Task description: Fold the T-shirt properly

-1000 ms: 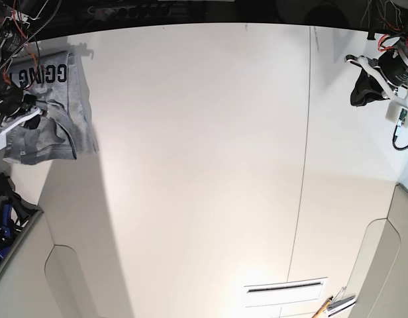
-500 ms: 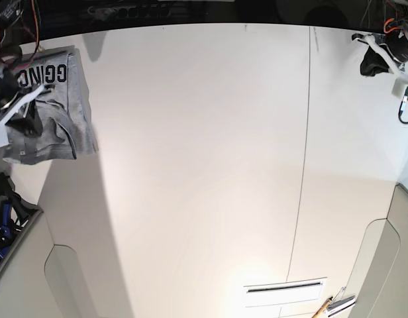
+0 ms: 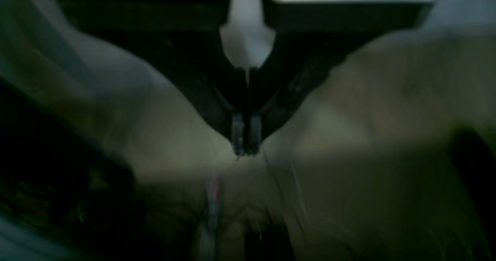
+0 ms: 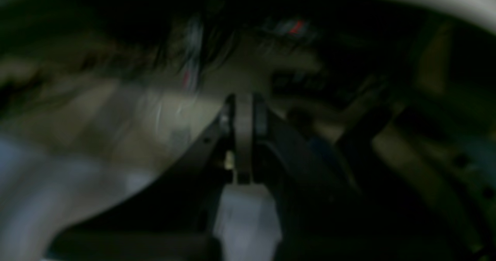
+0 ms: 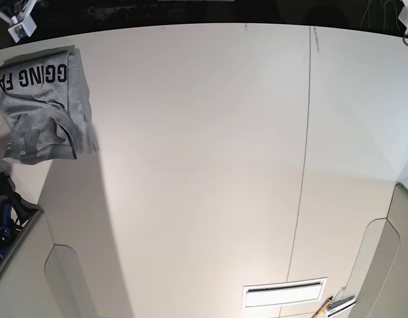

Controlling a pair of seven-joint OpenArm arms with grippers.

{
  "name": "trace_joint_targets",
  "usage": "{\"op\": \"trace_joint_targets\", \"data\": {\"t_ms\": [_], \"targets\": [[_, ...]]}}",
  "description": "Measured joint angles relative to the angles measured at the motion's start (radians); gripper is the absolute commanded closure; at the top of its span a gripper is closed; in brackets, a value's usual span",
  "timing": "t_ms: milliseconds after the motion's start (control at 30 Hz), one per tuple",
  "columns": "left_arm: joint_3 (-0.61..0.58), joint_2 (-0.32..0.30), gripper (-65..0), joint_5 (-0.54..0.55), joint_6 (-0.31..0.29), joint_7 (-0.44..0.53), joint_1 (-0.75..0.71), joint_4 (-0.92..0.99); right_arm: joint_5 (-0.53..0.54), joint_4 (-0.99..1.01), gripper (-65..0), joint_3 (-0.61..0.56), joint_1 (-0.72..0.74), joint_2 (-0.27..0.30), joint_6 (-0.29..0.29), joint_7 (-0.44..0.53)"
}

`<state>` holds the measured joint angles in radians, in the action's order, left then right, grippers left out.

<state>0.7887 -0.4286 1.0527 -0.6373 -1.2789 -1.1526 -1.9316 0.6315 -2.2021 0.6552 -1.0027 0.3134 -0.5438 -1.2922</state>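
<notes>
At the white table's [image 5: 204, 165] far left corner, a folded heather-grey cotton T-shirt [image 5: 45, 106] with black lettering was laid. Both the left gripper [image 3: 245, 150] and the right gripper [image 4: 243, 109] were seen closed, with nothing held.

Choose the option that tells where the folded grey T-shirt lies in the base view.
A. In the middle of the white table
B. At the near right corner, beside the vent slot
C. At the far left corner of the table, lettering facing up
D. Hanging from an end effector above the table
C: the T-shirt lies folded on the white table at its far left corner, black lettering upward, with no end effector touching it.
</notes>
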Motion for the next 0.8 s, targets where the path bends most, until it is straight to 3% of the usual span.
{"op": "trace_joint_targets", "data": {"t_ms": [133,200,300,400,500,667,800], "targets": [[-0.161,-0.033,0.0,0.008,0.0,0.115,-0.012,0.181,0.024,0.073,0.0,-0.085,-0.097,0.003,-0.027,-0.024],[-0.265,-0.046,0.0,-0.007,0.0,0.251,-0.001,0.299,0.028,0.159,0.0,-0.176,-0.1,0.023,-0.035,-0.021],[-0.445,-0.061,0.0,-0.13,0.003,0.46,0.051,0.487,-0.006,0.343,0.0,-0.357,-0.072,0.072,-0.04,-0.01],[-0.605,-0.065,0.0,-0.245,0.004,0.57,0.158,0.653,-0.059,0.571,0.0,-0.547,0.05,0.111,-0.041,-0.001],[-0.758,-0.064,0.0,-0.301,0.001,0.629,0.284,0.79,-0.128,0.82,0.0,-0.714,0.218,0.116,-0.041,0.051],[-0.991,-0.05,0.0,-0.417,0.007,0.748,0.477,0.953,-0.263,1.226,0.0,-1.008,0.497,0.101,-0.039,0.27],[-1.123,-0.007,0.0,-0.517,0.005,0.817,0.623,1.029,-0.377,1.457,0.0,-1.219,0.674,0.053,-0.029,0.388]]}}
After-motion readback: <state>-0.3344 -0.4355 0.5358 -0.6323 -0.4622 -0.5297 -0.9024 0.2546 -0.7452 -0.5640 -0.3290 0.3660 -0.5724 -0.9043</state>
